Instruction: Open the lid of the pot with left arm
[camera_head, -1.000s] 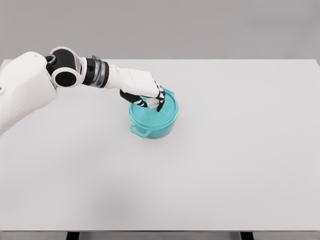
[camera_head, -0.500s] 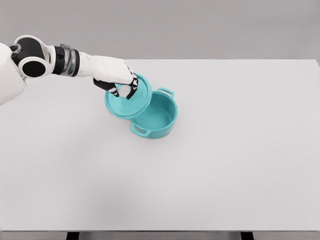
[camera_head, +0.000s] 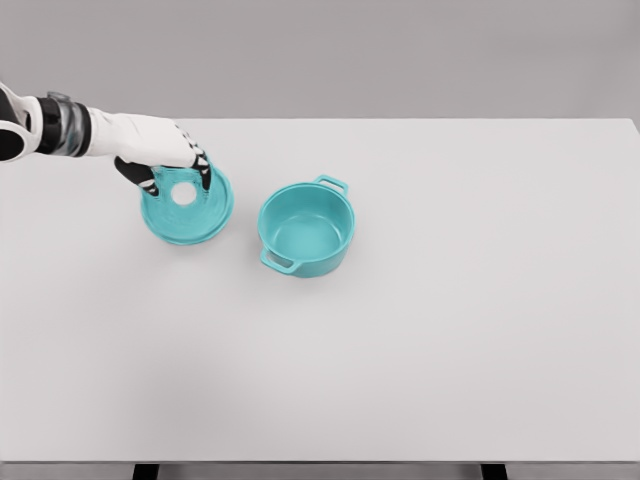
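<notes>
White table (camera_head: 450, 330) under grey wall: left robot hand (camera_head: 165, 160) has let go of teal lid (camera_head: 190, 212) beside open pot (camera_head: 307, 230).

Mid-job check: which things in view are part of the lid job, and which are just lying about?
Part of the job:
- lid, teal, released, lying left of the pot
- pot, teal, open, standing on the table
- left hand, fingers open around the lid's knob

Just there:
- white table, bearing the pot and lid; nothing else shows on it

Lid (camera_head: 187, 212) left of the pot (camera_head: 307, 229), apart, on the table (camera_head: 450, 330)
</notes>
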